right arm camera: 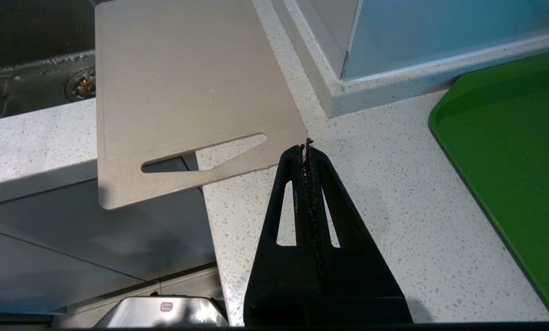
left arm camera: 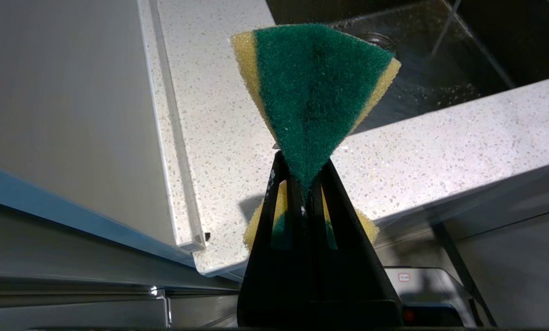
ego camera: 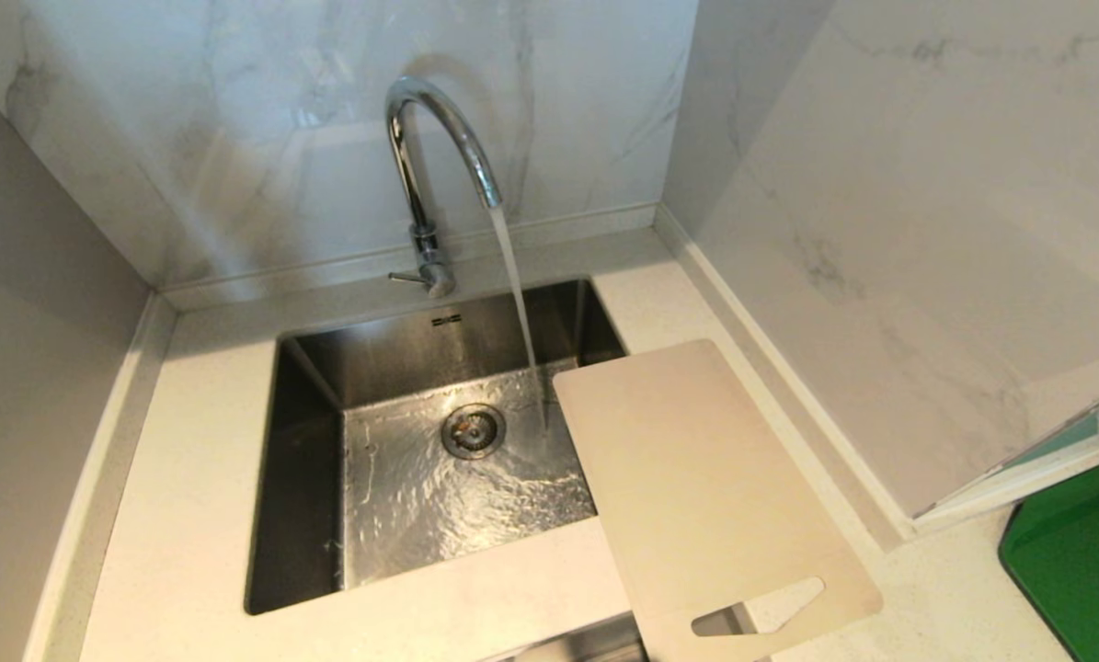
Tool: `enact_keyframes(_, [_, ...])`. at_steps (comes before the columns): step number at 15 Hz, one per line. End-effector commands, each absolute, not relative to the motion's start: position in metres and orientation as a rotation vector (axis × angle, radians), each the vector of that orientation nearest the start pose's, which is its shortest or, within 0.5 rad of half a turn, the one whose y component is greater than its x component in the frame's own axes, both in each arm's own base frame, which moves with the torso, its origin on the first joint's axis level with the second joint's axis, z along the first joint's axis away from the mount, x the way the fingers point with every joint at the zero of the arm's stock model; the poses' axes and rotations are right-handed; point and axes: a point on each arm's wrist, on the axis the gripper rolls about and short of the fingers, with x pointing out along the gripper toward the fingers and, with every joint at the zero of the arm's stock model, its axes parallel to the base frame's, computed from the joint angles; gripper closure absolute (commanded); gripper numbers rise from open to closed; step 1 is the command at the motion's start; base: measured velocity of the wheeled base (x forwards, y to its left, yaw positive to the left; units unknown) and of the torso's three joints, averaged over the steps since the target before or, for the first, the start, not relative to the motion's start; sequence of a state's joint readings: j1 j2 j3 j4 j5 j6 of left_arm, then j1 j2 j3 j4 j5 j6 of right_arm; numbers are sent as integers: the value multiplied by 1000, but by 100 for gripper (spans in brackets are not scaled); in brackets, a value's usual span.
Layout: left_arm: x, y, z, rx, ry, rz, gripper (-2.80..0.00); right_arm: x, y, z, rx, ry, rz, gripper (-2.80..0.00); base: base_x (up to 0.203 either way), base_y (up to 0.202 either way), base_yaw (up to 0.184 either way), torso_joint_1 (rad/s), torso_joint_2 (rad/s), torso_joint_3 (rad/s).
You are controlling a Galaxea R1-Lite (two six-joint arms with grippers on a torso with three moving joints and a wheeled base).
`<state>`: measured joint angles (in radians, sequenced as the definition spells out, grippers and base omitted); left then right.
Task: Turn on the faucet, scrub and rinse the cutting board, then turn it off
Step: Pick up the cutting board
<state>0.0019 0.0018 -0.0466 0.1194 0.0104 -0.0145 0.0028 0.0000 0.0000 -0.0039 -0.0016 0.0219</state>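
Observation:
The chrome gooseneck faucet (ego camera: 425, 175) stands behind the sink and water streams from its spout into the basin. The beige cutting board (ego camera: 696, 478) lies on the counter at the sink's right edge, one corner over the basin and its slotted end past the counter's front edge; it also shows in the right wrist view as the cutting board (right arm camera: 182, 87). My left gripper (left arm camera: 304, 168) is shut on a green-and-yellow sponge (left arm camera: 313, 92), held up near the counter's front left corner. My right gripper (right arm camera: 305, 149) is shut and empty, just in front of the board's slotted end. Neither arm shows in the head view.
The steel sink (ego camera: 310, 414) has a round drain (ego camera: 473, 430) and rippling water on its floor. A dark green tray (ego camera: 1078, 561) lies on the counter at the far right. Marble walls close in the back and right, and a grey panel the left.

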Motion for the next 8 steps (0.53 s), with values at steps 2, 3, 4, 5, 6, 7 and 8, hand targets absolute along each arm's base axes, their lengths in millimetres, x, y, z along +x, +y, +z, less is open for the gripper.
enact_keyframes(2, [-27, 0, 76, -12, 72, 14, 0, -23, 0, 76, 18, -2, 3, 0, 0, 0, 0, 0, 0, 0])
enact_keyframes(3, [-27, 0, 76, -12, 72, 14, 0, -23, 0, 76, 11, 5, 3, 0, 0, 0, 0, 0, 0, 0])
enact_keyframes(4, [-27, 0, 76, -12, 72, 14, 0, -23, 0, 77, -6, 12, 3, 0, 0, 0, 0, 0, 0, 0])
enact_keyframes(5, [-27, 0, 76, -12, 72, 14, 0, -24, 0, 84, -8, 3, 6, 0, 0, 0, 0, 0, 0, 0])
enact_keyframes(6, [-27, 0, 76, -12, 72, 14, 0, -24, 0, 97, -6, 4, 7, 0, 0, 0, 0, 0, 0, 0])
enact_keyframes(7, [-27, 0, 76, -12, 72, 13, 0, -22, 0, 113, -5, 16, 11, 0, 0, 0, 0, 0, 0, 0])
enact_keyframes(8, [-27, 0, 76, -12, 72, 14, 0, -19, 0, 132, -5, 17, 28, 0, 0, 0, 0, 0, 0, 0])
